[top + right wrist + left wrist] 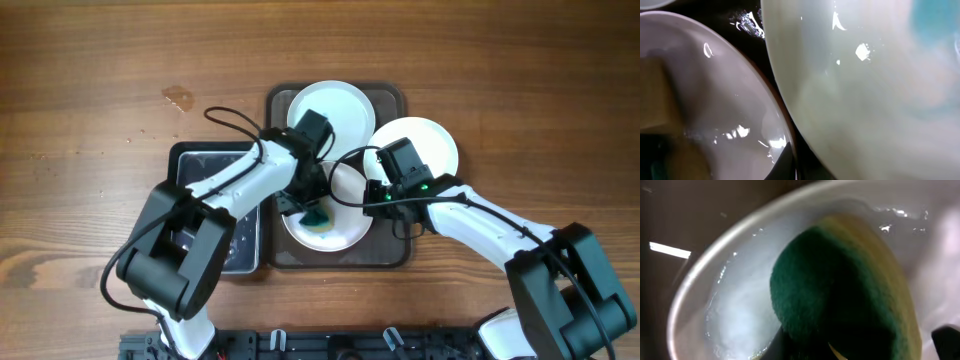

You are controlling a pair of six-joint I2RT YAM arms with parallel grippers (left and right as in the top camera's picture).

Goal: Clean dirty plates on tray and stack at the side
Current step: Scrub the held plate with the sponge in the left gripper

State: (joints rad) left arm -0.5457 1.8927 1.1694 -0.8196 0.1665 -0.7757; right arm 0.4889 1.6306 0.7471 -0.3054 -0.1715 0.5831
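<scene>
Three white plates show from overhead. One [331, 108] lies at the tray's far end, one [420, 140] sits at the tray's right edge, and one [345, 235] lies at the near end. My left gripper [310, 203] is shut on a green and yellow sponge [318, 218] and presses it onto the near plate. In the left wrist view the sponge [840, 290] rests on the wet plate [735, 310]. My right gripper [373, 197] is shut on the near plate's right rim [715, 100]. One of its fingers [784, 162] shows at that rim, beside the right plate [870, 85].
The dark tray [390, 255] sits mid-table. A metal tub [245, 250] stands against its left side, under my left arm. A small stain [179, 98] marks the wooden table at far left.
</scene>
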